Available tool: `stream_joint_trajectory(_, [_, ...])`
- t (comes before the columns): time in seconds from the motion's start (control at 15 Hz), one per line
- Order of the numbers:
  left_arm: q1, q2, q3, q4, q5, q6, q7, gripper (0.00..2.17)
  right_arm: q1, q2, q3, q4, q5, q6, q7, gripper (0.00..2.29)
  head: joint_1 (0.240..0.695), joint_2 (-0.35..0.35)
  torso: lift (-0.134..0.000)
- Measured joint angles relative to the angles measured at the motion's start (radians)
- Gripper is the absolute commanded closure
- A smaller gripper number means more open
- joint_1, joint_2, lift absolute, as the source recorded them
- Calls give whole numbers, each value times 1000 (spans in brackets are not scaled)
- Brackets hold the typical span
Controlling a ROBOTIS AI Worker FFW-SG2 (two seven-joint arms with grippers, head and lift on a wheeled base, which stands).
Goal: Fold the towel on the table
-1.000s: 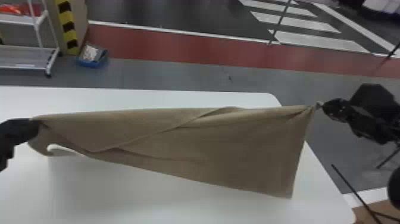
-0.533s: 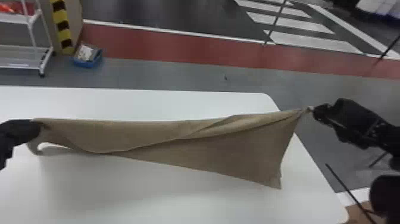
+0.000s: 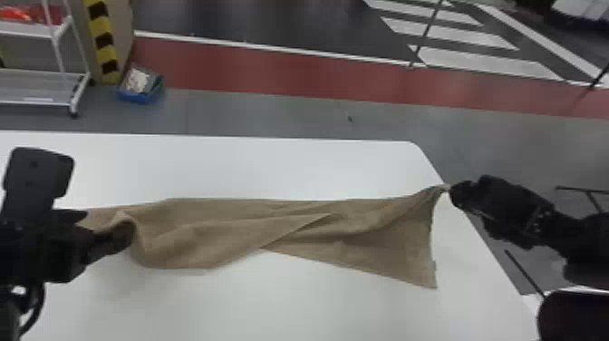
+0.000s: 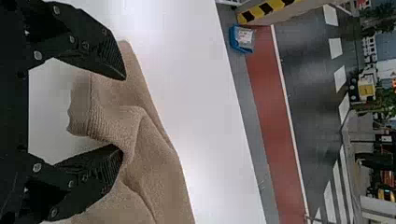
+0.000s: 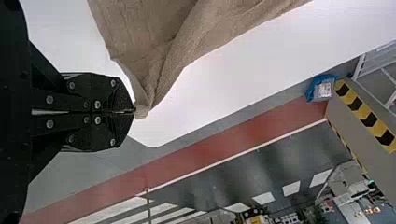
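My left gripper [image 3: 113,236] is over the towel's left part in the head view. In the left wrist view the left gripper [image 4: 122,112] is open, with a raised fold of the brown towel [image 4: 126,112] between its spread fingers. My right gripper [image 3: 453,189] holds the far right corner of the towel [image 3: 317,226] near the table's right edge. From the right wrist view, the right gripper [image 5: 133,112] is shut on that corner, and cloth spreads away from its tips. The towel lies long and creased across the table, a loose flap hanging toward the near right.
The white table [image 3: 272,308] has a rounded far right corner close to my right gripper. Beyond it on the floor are a blue bin [image 3: 139,86] and a white shelf rack [image 3: 74,90] at the far left. A thin black pole stands right of the table.
My left gripper has come in from the left edge over the towel, and its fingers have let go of the end. The right gripper, still holding its corner, has shifted slightly left.
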Motion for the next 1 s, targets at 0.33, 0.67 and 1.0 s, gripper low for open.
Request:
stream_joint_trajectory(0.33, [-29, 0, -23, -3, 43, 1, 29, 33, 53, 34, -25, 2, -2, -7, -12, 1959, 695, -324, -125])
stream_joint_trajectory(0.67, [-180, 0, -12, 98, 84, 30, 107, 43, 148, 87, -85, -27, -20, -67, -29, 1959, 695, -310, -125])
stream_joint_trajectory(1.0, [34, 0, 32, -33, 124, -15, -231, 134, 164, 112, -114, -28, -27, -77, -38, 1959, 695, -350, -125])
